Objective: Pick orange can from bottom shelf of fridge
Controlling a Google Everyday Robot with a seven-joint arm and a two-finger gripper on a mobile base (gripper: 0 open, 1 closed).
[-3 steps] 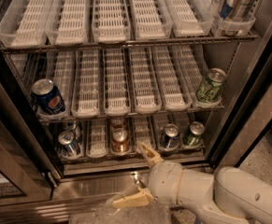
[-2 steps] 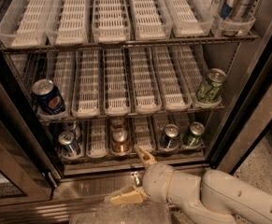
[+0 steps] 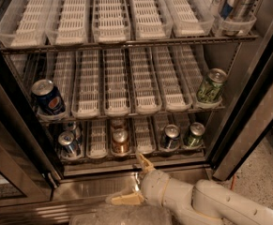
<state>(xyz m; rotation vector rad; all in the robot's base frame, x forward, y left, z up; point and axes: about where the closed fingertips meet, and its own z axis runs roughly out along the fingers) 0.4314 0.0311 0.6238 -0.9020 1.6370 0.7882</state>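
The orange can stands at the front of the bottom shelf of the fridge, in a middle lane, with a silver lid. My gripper is open just in front of and below the shelf's front edge, slightly right of the can. One tan finger points up toward the shelf; the other lies low over the steel base. Nothing is between them.
On the bottom shelf a silver-blue can stands left, a dark can and a green can right. A Pepsi can and a green can sit on the middle shelf. The glass door stands open at left.
My gripper and arm have moved down and slightly left. The cans have not moved.
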